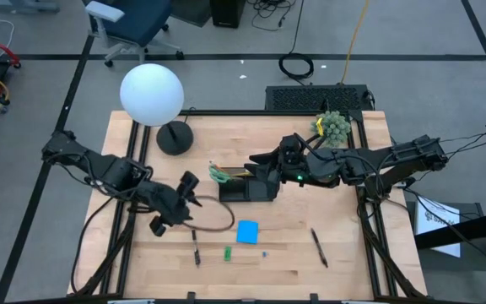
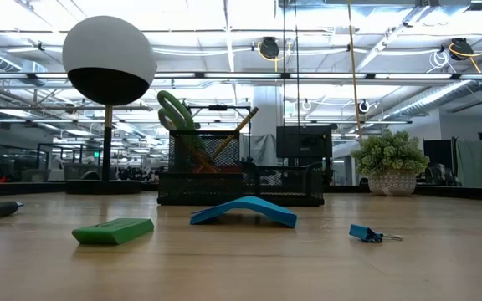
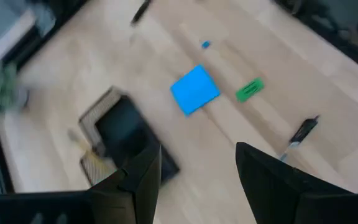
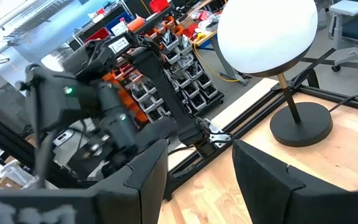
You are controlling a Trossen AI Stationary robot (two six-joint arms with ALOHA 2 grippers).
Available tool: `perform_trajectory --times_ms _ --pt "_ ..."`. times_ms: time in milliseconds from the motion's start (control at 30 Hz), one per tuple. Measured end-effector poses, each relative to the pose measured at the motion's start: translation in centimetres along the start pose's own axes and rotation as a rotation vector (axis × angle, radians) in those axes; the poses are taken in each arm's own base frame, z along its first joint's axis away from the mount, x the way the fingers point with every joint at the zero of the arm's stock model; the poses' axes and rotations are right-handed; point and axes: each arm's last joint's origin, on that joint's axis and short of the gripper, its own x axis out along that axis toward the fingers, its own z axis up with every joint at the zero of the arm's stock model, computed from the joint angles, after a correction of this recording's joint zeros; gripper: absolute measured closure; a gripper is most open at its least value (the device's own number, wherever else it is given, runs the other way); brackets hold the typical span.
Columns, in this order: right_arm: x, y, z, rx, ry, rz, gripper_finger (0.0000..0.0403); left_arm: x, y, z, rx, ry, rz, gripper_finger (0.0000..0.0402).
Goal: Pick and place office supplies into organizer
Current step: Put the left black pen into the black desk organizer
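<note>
The black mesh organizer [image 1: 247, 187] stands mid-table, with the green-handled scissors [image 2: 174, 113] and a pencil [image 2: 233, 134] upright in its taller cup. A blue note pad [image 1: 247, 231], a green piece [image 1: 227, 252], a small blue clip [image 2: 366, 233] and two black pens [image 1: 196, 249] [image 1: 319, 247] lie on the table nearer the front edge. My left gripper [image 3: 197, 180] hangs open above the table, left of the note pad, slanting down. My right gripper [image 4: 197, 180] hovers open above the organizer, pointing level toward the lamp.
A white globe lamp [image 1: 152, 95] on a round black base [image 1: 174, 138] stands at the far left. A fuzzy green plant [image 1: 334, 127] sits at the far right. A brown cable [image 1: 213, 221] loops by my left arm. Bare wood lies along the near edge.
</note>
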Motion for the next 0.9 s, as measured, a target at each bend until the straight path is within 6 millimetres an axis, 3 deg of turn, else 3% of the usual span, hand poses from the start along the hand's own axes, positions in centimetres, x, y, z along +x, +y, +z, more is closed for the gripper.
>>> perform_trajectory --times_ms 433,700,900 --pt "0.0 0.0 0.0 0.000 0.000 0.000 0.0232 0.7 -1.4 0.2 0.241 0.045 -0.038 0.0199" --pt "0.0 0.0 0.0 0.000 0.000 0.000 0.0232 4.9 -4.8 1.1 0.449 0.196 -0.169 0.0199" --pt "0.0 0.0 0.0 0.000 0.000 0.000 0.0232 7.6 -7.2 1.7 0.506 0.239 -0.258 0.0199"
